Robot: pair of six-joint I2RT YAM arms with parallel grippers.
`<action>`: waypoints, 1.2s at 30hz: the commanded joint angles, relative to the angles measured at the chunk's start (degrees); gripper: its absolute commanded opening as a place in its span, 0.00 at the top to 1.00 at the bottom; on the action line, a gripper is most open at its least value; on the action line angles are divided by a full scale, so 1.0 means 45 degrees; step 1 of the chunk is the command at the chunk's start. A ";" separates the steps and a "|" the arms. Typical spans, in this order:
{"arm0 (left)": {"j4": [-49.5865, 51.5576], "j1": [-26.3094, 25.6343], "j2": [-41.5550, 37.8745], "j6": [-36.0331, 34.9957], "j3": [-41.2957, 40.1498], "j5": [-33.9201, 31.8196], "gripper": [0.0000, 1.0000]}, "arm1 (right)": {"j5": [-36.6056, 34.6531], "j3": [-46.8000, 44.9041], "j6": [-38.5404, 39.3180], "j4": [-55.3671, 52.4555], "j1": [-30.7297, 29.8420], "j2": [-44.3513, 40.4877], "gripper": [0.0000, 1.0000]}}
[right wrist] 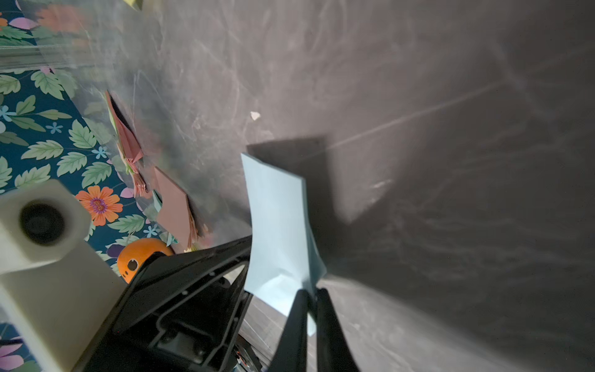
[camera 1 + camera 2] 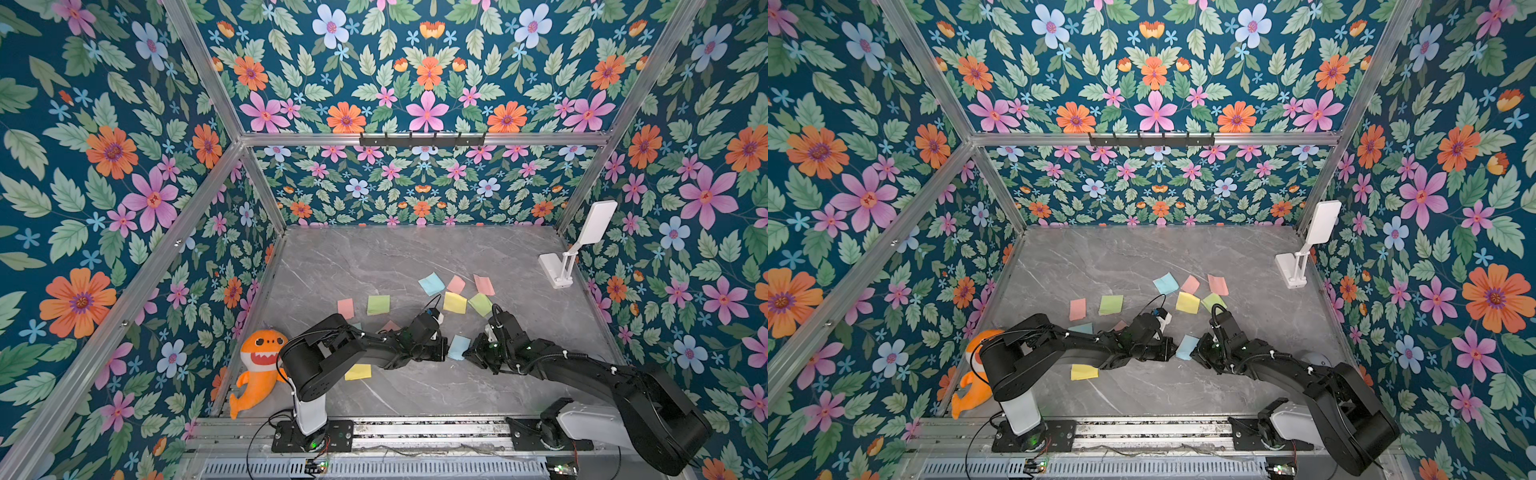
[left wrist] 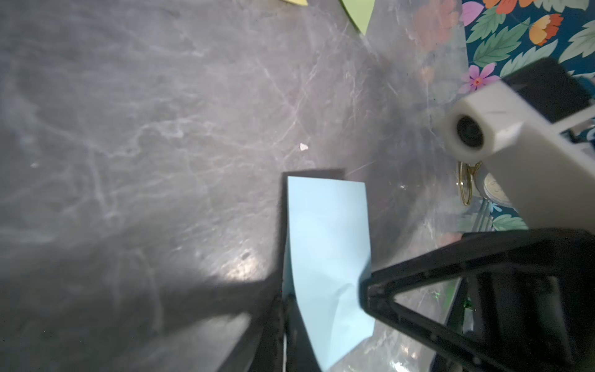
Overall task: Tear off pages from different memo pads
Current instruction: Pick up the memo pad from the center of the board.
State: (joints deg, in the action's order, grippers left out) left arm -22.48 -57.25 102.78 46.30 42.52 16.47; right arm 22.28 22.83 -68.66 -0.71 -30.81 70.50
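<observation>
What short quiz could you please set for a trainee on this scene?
1. What stands in the far right corner of the table?
2. What are the left gripper and the right gripper both shut on? A. a yellow sheet B. the blue pad C. a pink sheet
3. True or false: the plush lies by the right arm's base.

Key:
1. The white stand.
2. B.
3. False: the plush lies by the left arm's base.
</observation>
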 commanded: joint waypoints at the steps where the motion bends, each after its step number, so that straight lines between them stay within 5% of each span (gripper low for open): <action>1: 0.0457 0.0151 -0.0781 -0.0169 -0.0168 -0.0329 0.92 | -0.0006 0.0242 0.0650 -0.0433 -0.0029 -0.0292 0.97; 5: -0.0149 0.0825 -0.2263 -0.0169 -0.0982 -0.0229 0.83 | 0.0260 0.0871 0.1813 -0.0988 -0.0029 -0.0564 1.00; 13: -0.5535 0.2176 -0.4061 0.1311 -0.3629 0.0993 0.37 | 0.2266 0.1783 0.3037 -0.0964 -0.0024 -0.1152 1.00; 18: -0.6915 0.2176 -0.3626 0.1698 -0.3507 0.1836 0.28 | 0.3734 0.2192 0.2698 -0.0067 -0.0206 -0.1135 1.00; 24: -0.7350 0.2316 -0.3521 0.1862 -0.3527 0.2050 0.36 | 0.4536 0.2427 0.2407 0.0394 -0.0456 -0.1094 1.00; 31: -0.7139 0.2616 -0.3708 0.2151 -0.3204 0.2673 0.80 | 0.4755 0.2397 0.2491 0.0356 -0.0481 -0.0816 1.00; 36: -0.6322 0.2633 -0.3756 0.2079 -0.2912 0.2883 0.99 | 0.4802 0.2562 0.2479 0.0329 -0.0478 -0.0871 1.00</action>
State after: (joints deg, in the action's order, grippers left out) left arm -52.66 -45.45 86.21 55.59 28.88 27.86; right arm 43.16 33.87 -56.97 -0.64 -32.91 66.78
